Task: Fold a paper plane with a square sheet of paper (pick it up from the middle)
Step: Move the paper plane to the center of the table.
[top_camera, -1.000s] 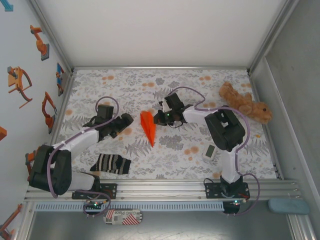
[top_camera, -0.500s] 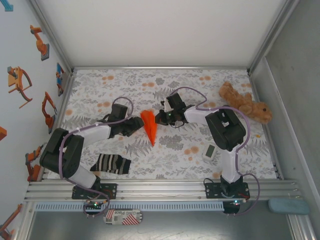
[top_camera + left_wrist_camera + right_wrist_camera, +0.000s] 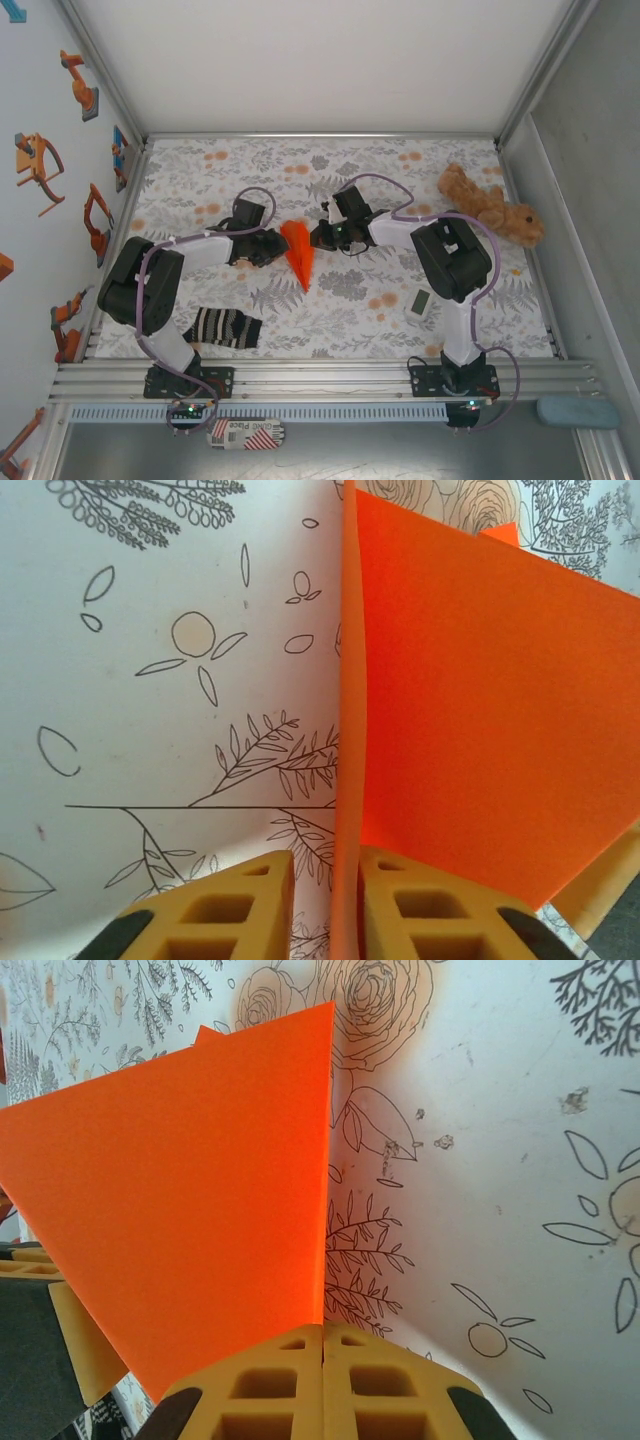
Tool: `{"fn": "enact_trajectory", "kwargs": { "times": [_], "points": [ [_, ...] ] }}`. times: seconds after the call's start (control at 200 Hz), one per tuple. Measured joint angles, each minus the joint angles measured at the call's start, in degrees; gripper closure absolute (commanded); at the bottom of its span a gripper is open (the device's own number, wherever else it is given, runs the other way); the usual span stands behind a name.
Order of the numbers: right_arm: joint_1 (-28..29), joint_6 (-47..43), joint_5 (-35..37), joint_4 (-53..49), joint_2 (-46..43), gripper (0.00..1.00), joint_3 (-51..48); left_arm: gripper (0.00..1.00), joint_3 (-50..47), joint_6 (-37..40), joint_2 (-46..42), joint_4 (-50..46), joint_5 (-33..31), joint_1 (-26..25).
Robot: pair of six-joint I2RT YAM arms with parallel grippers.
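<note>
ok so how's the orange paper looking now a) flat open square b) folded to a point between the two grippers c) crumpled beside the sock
b: the orange paper tapers to a near-side point, with the left gripper and right gripper on either side, apart from the striped sock.

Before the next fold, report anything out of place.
Nothing looks wrong with the paper plane: it is clean, untorn and standing upright. A striped sock and a plush toy lie apart from it as stray clutter.

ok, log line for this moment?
phase: folding | paper: folded, pointed | right gripper: shut on paper edge | left gripper: closing, straddling paper edge | aside: sock, plush
</note>
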Motion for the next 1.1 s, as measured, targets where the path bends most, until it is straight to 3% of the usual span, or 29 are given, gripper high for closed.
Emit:
{"fn": "enact_trajectory", "kwargs": {
  "times": [0.371,1.102],
  "points": [
    [-1.42,0.0,0.57,0.04,0.0,1.0,-0.92,0.98,-2.71,-1.88,0.0,5.31,3.54,1.62],
    [-3.23,0.44,4.35,2.62,-6.25,1.0,-6.27,0.99,-5.64,-1.22,-0.48,18.38,8.17,1.84]
  ]
}}
